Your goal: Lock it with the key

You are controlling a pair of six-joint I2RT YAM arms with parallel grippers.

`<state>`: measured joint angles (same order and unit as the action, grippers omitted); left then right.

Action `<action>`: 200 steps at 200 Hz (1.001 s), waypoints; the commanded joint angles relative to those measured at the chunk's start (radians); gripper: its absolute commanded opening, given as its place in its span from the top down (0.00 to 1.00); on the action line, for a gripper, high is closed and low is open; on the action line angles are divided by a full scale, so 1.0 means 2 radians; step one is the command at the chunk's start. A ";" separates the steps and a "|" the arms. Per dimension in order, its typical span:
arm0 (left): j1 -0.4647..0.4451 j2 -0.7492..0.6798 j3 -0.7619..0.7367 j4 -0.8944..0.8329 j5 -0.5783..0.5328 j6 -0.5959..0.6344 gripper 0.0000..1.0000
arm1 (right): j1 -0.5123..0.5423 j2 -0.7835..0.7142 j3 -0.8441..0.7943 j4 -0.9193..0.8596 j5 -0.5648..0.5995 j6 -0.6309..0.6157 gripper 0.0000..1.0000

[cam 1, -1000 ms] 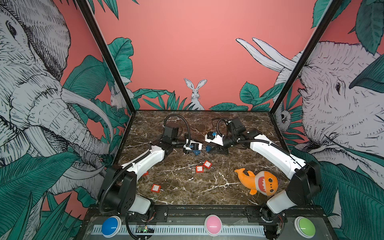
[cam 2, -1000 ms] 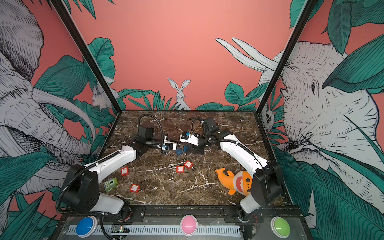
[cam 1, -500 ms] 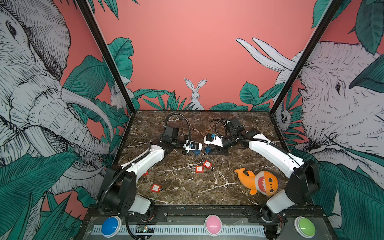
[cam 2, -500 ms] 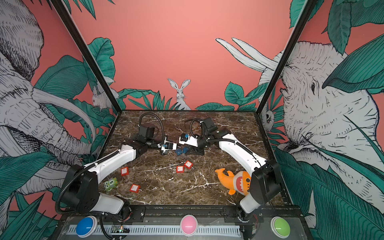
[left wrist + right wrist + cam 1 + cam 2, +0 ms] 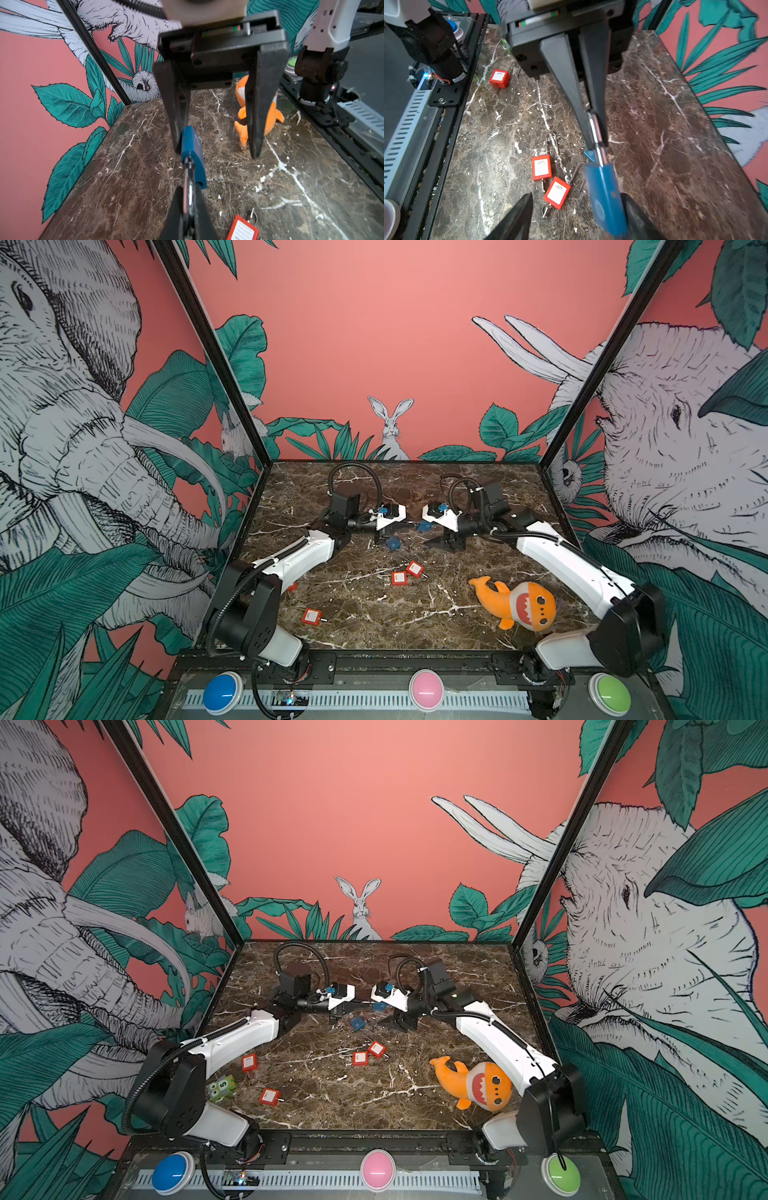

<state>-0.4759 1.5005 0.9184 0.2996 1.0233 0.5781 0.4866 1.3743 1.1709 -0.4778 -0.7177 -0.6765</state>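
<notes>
1. The blue padlock (image 5: 193, 153) is pinched by its metal end in the left hand (image 5: 188, 193); it could be twisted loose.
2. It could be knocked by the wide, empty right hand (image 5: 216, 152).

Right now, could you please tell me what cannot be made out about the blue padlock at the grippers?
Keyhole end of the blue padlock: left wrist view, faces away behind a right gripper finger; right wrist view, blurred near the bottom edge, any key unseen.
Whether the shackle is latched: both wrist views show it edge-on, loop covered by left gripper fingers.
Label print on the red padlocks: every view, too small.
</notes>
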 commanded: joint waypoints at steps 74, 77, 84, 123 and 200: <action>-0.029 -0.015 -0.018 0.054 0.028 -0.049 1.00 | -0.014 -0.018 -0.006 -0.004 0.005 -0.012 0.55; -0.031 -0.014 -0.018 0.055 0.028 -0.049 1.00 | -0.014 -0.017 -0.006 -0.002 0.003 -0.011 0.55; -0.034 -0.012 -0.018 0.058 0.026 -0.049 1.00 | -0.013 -0.014 -0.004 -0.001 0.001 -0.011 0.57; -0.040 -0.010 -0.015 0.067 0.024 -0.051 1.00 | -0.003 0.002 0.006 -0.036 0.004 -0.036 0.64; -0.044 -0.008 -0.009 0.042 0.024 -0.026 1.00 | 0.008 0.001 -0.005 -0.029 -0.017 -0.044 0.85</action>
<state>-0.5560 1.5032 0.8867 0.3870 1.0527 0.4969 0.4892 1.3823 1.1706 -0.5522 -0.7113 -0.7475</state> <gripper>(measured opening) 0.084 0.170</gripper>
